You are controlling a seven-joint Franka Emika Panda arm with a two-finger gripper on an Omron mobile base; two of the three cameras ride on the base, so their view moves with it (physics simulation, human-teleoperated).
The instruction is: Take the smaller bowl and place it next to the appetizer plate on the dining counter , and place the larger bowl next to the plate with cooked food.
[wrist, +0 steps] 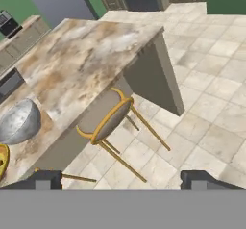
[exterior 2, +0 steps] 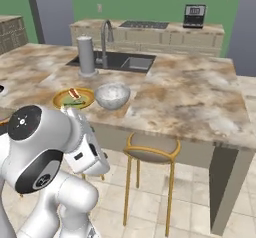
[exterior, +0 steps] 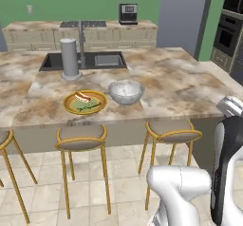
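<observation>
The dining worktop is the biggest thing here, a long island with a beige-brown marbled top; in the hand view it spreads ahead of the jaws and off to their left, its end panel dropping to the tiled floor. The jaws hang in the air out beyond the worktop's stool side, above the floor, and grip nothing: their two dark tips stand wide apart.

A dark sink is sunk into the worktop's far side, well beyond the jaws, with a tall grey tap and a grey upright cylinder at its near edge.

Gold-legged stools stand along the worktop's near side; one stool lies directly ahead of the jaws, nearer to them than anything else.

The larger bowl, grey-white marbled, sits upright on the worktop near its front edge, well ahead and left of the jaws. Just beside it, on the side away from the jaws, lies the plate with cooked food, orange-yellow rimmed; whether bowl and plate touch I cannot tell.
</observation>
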